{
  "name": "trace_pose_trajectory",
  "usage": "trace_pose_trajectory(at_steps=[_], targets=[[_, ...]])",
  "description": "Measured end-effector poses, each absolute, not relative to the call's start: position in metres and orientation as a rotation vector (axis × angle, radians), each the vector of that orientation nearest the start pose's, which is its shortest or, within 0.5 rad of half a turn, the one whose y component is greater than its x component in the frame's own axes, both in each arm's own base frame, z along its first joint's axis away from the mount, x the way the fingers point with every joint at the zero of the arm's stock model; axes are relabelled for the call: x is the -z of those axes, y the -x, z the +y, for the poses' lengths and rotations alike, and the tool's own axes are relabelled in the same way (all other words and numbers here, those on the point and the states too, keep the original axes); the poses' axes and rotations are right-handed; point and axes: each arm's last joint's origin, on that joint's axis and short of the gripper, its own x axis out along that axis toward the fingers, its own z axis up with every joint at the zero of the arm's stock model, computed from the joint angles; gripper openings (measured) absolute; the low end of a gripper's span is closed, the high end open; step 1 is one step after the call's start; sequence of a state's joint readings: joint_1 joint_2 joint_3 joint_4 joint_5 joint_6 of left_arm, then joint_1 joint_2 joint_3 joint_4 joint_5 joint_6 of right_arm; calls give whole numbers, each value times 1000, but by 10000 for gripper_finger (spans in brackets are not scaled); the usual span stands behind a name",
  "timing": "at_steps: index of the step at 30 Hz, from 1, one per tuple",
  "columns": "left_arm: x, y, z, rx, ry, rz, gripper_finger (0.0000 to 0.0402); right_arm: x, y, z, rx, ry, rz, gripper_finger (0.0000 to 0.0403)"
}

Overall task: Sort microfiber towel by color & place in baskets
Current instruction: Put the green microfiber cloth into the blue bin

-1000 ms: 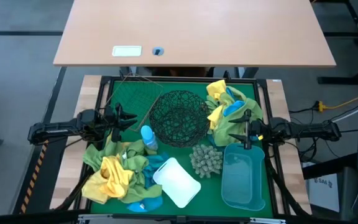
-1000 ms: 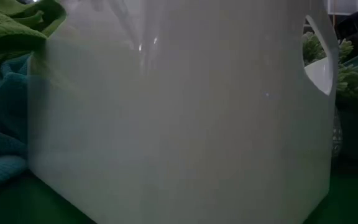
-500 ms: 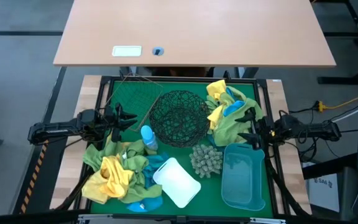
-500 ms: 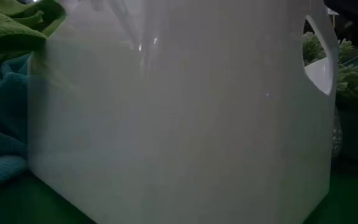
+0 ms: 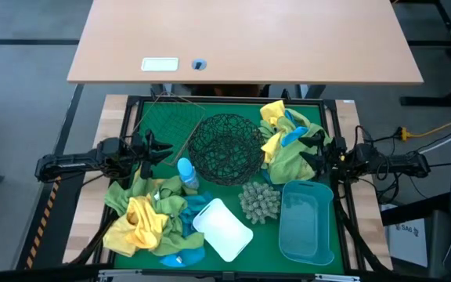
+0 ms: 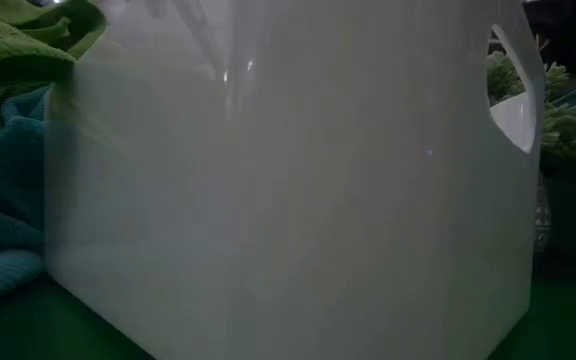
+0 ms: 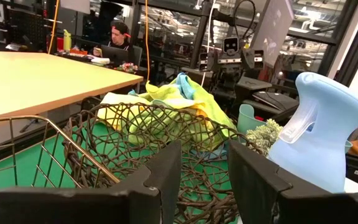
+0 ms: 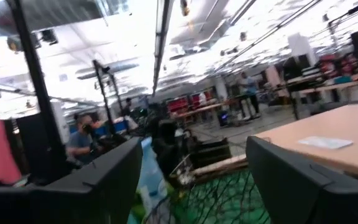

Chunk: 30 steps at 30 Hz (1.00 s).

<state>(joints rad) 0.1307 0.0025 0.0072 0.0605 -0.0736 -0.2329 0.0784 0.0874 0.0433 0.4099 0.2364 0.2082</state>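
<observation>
My right gripper [image 5: 313, 153]: fingers wide apart, empty, at yellow/green/blue microfiber towel heap [image 5: 284, 141] beside round black wire-mesh bowl [image 5: 226, 146]. My left gripper [image 5: 156, 148]: fingers partly apart, empty, other side of bowl.

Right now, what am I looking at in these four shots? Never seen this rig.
It is a two-armed robot at a green table, meant to sort towels by colour into baskets. The overhead shot shows all of it: the left gripper at the left edge, the right gripper at the right edge by a pile of towels. More towels lie at front left. Between them stand a black mesh bowl, a white tub, a blue tub, a spiky ball and a spray bottle. The table-level shot is mostly blocked by the white tub. The other two come from wrist cameras, looking past each arm's fingers. Both sets of fingers stand open, holding nothing.
</observation>
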Motion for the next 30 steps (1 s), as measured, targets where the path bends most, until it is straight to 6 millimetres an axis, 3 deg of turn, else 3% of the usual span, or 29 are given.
trace_pose_trajectory(at_steps=[5, 11, 18, 25, 30], targets=[[-172, -96, 15, -196, 230, -89, 124, -237, -94, -2, 226, -239, -316, 289], [-172, -96, 15, -196, 230, -88, 124, -270, -101, -5, 388, -185, -56, 289], [-172, -96, 15, -196, 230, -88, 124, -299, -116, -3, 400, -179, 275, 289], [-172, -96, 15, -196, 230, -89, 124, -309, -132, 2, 288, -105, 578, 289], [-172, -96, 15, -196, 230, -89, 124, -294, -142, 3, 288, -27, 778, 289]])
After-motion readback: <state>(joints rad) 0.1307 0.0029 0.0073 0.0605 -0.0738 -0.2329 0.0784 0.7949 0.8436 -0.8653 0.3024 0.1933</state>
